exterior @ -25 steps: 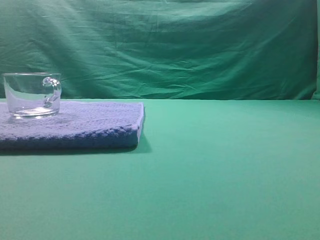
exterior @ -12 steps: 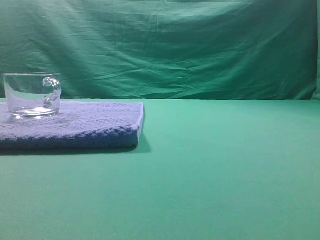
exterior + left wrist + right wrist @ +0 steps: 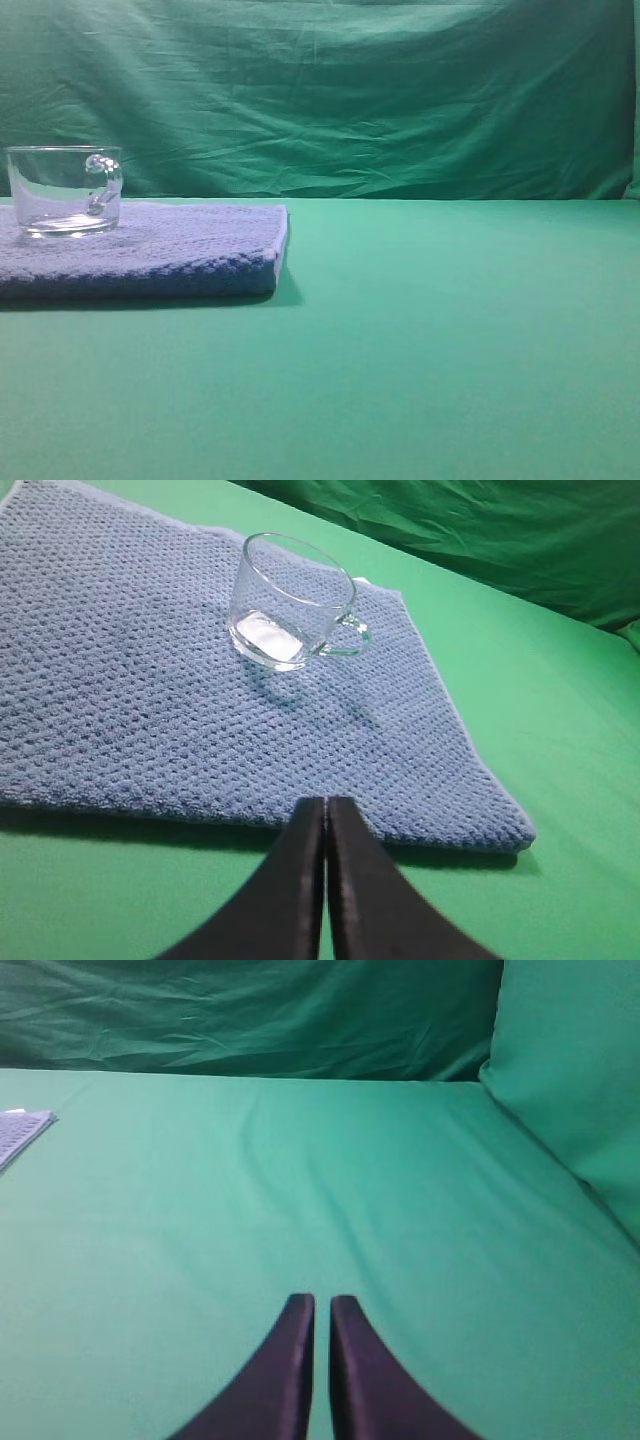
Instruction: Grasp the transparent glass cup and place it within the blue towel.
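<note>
Transparent glass cup (image 3: 292, 613): clear, colourless, w/ white glare on the thick base; blue shows thru the walls. Blue towel (image 3: 150, 690): blue-lavender, knobbly waffle-like weave all over, paler thin border along its edges; looks darker on the front side in the exterior high view (image 3: 150, 255). Tabletop (image 3: 430, 340): flat even green, no pattern. Backdrop cloth (image 3: 350, 90): darker green, creased. Left gripper (image 3: 325, 825) & right gripper (image 3: 321, 1320): plain black, matte fingers.
</note>
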